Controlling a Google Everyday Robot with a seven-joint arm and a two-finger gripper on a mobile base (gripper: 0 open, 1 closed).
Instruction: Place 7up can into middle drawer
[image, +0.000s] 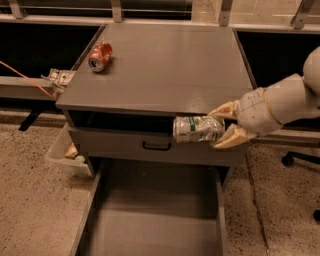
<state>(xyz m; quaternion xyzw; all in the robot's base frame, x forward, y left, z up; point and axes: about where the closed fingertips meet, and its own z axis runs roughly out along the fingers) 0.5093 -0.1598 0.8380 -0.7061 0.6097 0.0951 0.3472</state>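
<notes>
Carrying stage: the gripper (221, 125), jaws clamped on the 7up can (197, 129), holds it sideways in the air at the cabinet's (165, 65) front edge, above the open middle drawer (150, 220); lowering and release are judged not yet done.

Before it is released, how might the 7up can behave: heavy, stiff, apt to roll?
The 7up can, held sideways by the gripper over the middle drawer, looks dented, so probably light. Sideways, it may roll there.
</notes>
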